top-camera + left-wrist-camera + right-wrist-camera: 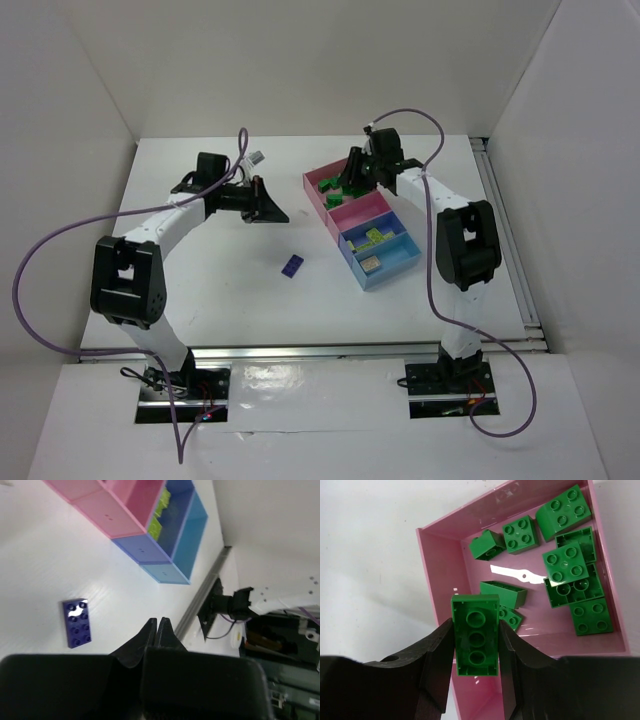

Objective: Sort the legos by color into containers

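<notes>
Legos are nearly all binned. One purple brick (pixel 292 265) lies loose on the table (pixel 200 300), and one dark green brick (pixel 476 642) is held in the air.

L side: left gripper (pixel 268 208) has its jaws pinched together on nothing. It hovers over the table at approx 12 o'clock of the purple brick, near but apart. In the wrist view that brick sits flat, studs up, at 9 o'clock of the closed tips.

Centre-R: containers (pixel 365 213) run diagonally, 11 to 5 o'clock.
- Far pink box (pixel 432 570): holds the green pile (pixel 565 565).
- 2nd pink box (pixel 107 516): no brick I can make out.
- Periwinkle box (pixel 142 552): has yellow-green bricks (pixel 156 527).
- Light blue box (pixel 167 574): has a cream brick (pixel 370 262).

R side: right gripper (pixel 476 626) is clamped on the dark green brick, hollow underside toward the wrist cam. It hangs over the far pink box's inside, at 7 o'clock of the pile.

Step in hand, prob.: dropping this green brick w/ its mates. The next move calls for just parting the jaws. After that, the purple brick needs the L arm to open, drop and pinch it. The 2nd pink box looks like its home.

Pose:
- L arm: elbow high, forearm reaching toward 1 o'clock, wrist rolled sideways.
- R arm: elbow high, forearm reaching toward 10 o'clock, fingers pointing down over the box.
</notes>
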`<state>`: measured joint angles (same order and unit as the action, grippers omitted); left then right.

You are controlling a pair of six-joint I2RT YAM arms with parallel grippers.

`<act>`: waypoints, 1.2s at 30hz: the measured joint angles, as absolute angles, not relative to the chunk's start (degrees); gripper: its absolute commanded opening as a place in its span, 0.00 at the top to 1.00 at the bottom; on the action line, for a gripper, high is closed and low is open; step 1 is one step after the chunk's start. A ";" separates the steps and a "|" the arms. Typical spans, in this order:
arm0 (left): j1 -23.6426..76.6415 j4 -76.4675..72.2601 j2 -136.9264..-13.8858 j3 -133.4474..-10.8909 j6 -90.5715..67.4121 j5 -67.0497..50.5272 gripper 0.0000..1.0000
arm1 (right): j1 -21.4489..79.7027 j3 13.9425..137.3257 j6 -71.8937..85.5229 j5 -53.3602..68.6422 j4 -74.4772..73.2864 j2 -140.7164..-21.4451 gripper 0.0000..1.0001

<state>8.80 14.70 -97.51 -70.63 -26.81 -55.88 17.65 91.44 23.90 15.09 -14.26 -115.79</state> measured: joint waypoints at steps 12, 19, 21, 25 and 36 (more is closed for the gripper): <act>9.30 27.49 -97.54 -74.41 -20.84 -36.03 0.19 | 18.85 101.34 20.91 9.98 -18.26 -121.14 0.08; 9.23 30.41 -97.97 -74.46 -21.96 -25.85 0.16 | 25.23 96.95 17.15 3.07 -20.25 -117.54 0.08; 8.64 30.70 -97.97 -74.46 -23.22 -23.33 0.16 | 28.77 91.96 15.94 1.78 -20.95 -113.69 0.08; 5.15 30.83 -97.91 -74.37 -25.47 -21.71 0.16 | 36.62 82.74 13.82 1.30 -21.89 -106.21 0.08; 1.06 30.26 -96.09 -71.85 -27.44 -20.47 0.16 | 47.64 80.71 15.51 0.01 -25.74 -108.75 0.06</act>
<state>1.06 30.26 -96.09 -71.85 -27.44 -20.47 47.64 80.71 15.51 0.01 -25.74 -108.75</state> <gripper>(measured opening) 0.841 0.942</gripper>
